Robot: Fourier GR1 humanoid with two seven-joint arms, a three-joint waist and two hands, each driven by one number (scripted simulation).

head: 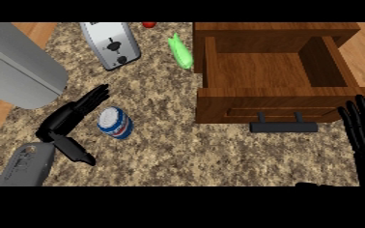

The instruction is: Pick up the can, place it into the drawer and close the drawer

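Left hand (65,121) fingers spread, beside can (115,122) (blue/white label, unreadable); right hand (354,125) fingers straight; drawer (271,72) open.

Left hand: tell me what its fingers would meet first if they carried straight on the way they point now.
The left hand points its fingers up and right, past the can. That line leads toward the toaster first, though height above the counter is unclear.

Speckled granite counter (214,149), brown wood drawer (271,70), brushed-metal toaster (110,43), glossy can (114,122)
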